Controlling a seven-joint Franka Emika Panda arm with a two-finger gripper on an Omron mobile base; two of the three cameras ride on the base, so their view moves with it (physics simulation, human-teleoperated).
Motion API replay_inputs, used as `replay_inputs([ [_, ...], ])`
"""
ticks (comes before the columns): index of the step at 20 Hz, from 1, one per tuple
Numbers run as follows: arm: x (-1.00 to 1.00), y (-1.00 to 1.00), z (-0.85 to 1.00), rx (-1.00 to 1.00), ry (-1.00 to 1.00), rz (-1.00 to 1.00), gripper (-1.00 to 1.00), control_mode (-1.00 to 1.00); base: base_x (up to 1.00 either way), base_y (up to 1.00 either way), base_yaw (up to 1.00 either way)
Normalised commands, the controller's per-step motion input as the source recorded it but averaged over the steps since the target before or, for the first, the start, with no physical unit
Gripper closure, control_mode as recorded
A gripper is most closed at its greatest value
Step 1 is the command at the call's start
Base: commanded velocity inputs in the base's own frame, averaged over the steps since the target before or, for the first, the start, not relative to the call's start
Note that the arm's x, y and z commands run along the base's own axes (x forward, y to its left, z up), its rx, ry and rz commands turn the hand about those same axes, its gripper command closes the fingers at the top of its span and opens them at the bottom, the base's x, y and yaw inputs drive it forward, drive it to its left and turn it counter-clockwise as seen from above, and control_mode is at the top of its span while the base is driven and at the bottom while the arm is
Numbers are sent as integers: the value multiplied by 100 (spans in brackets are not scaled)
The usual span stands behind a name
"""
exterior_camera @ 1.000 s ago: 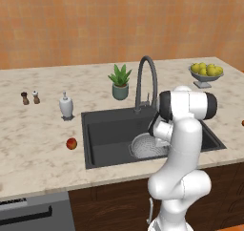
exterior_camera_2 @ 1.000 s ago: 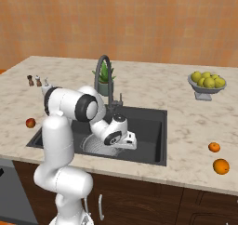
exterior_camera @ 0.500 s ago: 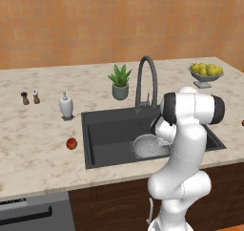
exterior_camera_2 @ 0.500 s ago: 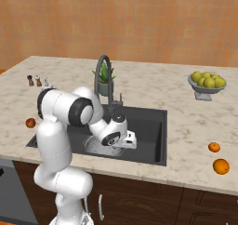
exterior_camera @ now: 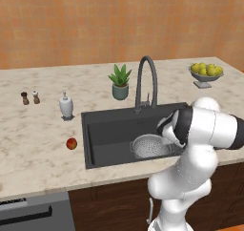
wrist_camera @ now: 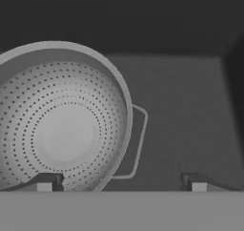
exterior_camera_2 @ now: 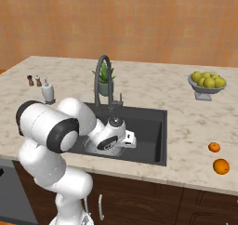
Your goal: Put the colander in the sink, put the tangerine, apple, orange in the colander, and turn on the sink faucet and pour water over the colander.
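The silver pierced colander (exterior_camera: 151,146) (wrist_camera: 66,125) rests on the floor of the dark sink (exterior_camera: 109,130) (exterior_camera_2: 149,126), near its front right. My gripper (wrist_camera: 121,184) hovers open just over the colander's rim. One fingertip (wrist_camera: 45,183) is inside the bowl and the other is outside, beyond the side handle (wrist_camera: 137,144). Nothing is gripped. The red apple (exterior_camera: 71,143) lies on the counter left of the sink. The orange (exterior_camera_2: 221,166) and the smaller tangerine (exterior_camera_2: 214,147) lie on the counter right of it. The gooseneck sink faucet (exterior_camera: 145,82) (exterior_camera_2: 103,80) stands behind the basin.
A potted plant (exterior_camera: 120,82) stands beside the faucet. A soap bottle (exterior_camera: 66,106) and two small shakers (exterior_camera: 29,98) are at the left. A footed bowl of lemons (exterior_camera: 206,71) (exterior_camera_2: 207,82) stands far right. My white arm leans over the sink's front right edge.
The jaws have gone from shut to wide open, letting go of the colander's rim. The colander stays on the sink floor. The arm's elbow has swung down and outward.
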Motion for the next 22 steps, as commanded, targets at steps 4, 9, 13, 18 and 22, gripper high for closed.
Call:
replay_inputs([
  [4, -37, -14, 80, 0, 1, 0, -100, -100, 0, 0, 0],
  [9, -7, -11, 98, 2, 9, 0, -100, -100, 0, 0, 0],
  [13, -13, -15, 90, 2, 7, 0, -100, -100, 0, 0, 0],
  [18, -39, -30, 81, 4, 2, 0, -100, -100, 0, 0, 0],
  [22, -40, -55, 63, 0, 3, 0, -100, -100, 0, 0, 0],
])
